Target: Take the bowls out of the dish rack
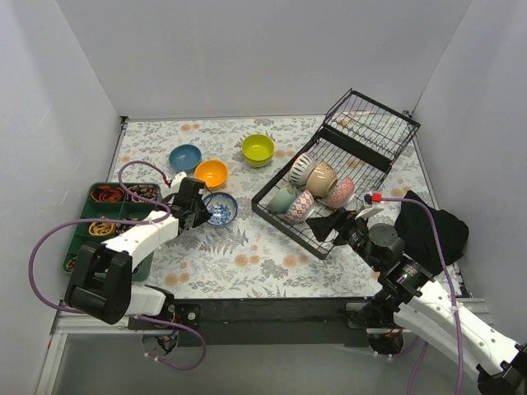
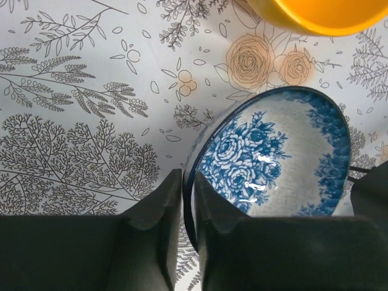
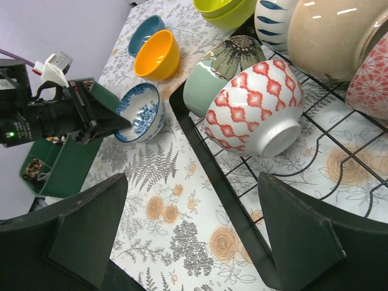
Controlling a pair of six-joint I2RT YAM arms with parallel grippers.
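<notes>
Ten bowls counted: five out on the floral tablecloth [image 2: 91, 91], five inside the dish rack [image 3: 203, 163].
Left gripper [image 2: 188, 179]: clenched on the rim of the blue-white bowl [image 2: 273, 163]; one finger outside the wall, the other inside.
Blue-white bowl: rose-printed inside spreads ahead and to the right of the left jaws; whether its foot rests on the cloth cannot be told.
Orange bowl [image 2: 315, 15]: straight beyond the left jaws, just past the held bowl, apart from it.
Blue bowl [image 1: 185, 157]: farther beyond the left jaws, next to the orange one.
Two stacked lime bowls: well beyond the left jaws and off to their right, near the rack's far corner.
Right gripper [image 3: 193, 182]: released, fingers spread wide, nothing between them; hangs over the near edge of the rack.
Red-white bowl [image 3: 254, 109]: directly ahead of the right jaws, on its side on the wires, foot facing them.
Pale-green bowl [image 3: 203, 91]: ahead-left of the right jaws, touching the red-white one, at the rack's edge bar.
Striped bowl [image 3: 276, 21], beige bowl [image 3: 327, 36], pink bowl [image 3: 370, 79]: row behind, ahead-right of the right jaws, all tipped on edge.
Green tray [image 1: 90, 222]: behind and left of the left jaws, small items in its compartments.
</notes>
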